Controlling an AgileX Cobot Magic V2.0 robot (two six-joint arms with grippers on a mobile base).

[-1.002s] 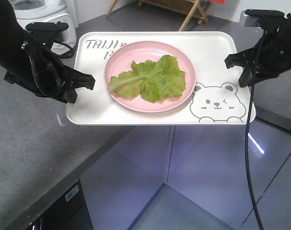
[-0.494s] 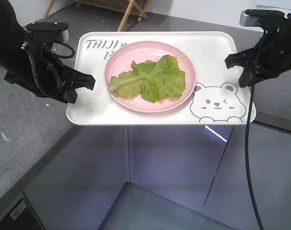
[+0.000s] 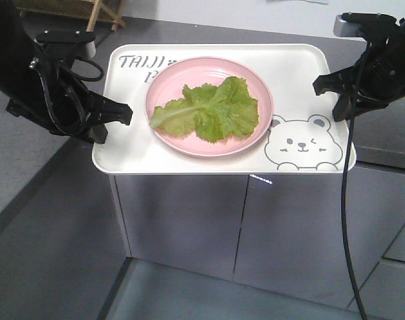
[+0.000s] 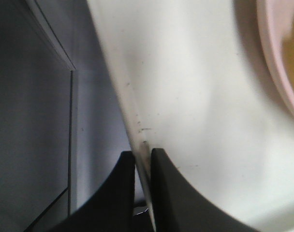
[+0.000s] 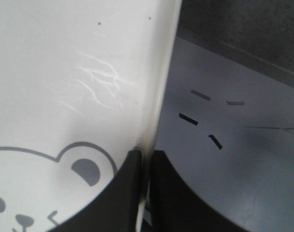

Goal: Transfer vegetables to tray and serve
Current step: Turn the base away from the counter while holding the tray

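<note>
I hold the tray level in the air between my two hands, over grey cabinet fronts. My left hand is closed on the tray's left rim; the wrist view shows the two dark fingers pinching the thin cream edge, one above and one below it. My right hand grips the opposite rim the same way, the rim caught tight between its fingers, just beside the printed bear face. The vegetables, ruffled green lettuce leaves with a paler rib pointing left, lie on a round pink plate that sits on the tray a little left of centre. The plate covers part of the grey lettering in the tray's far left corner. A black cable hangs down from my right arm, past the tray's near right corner.
</note>
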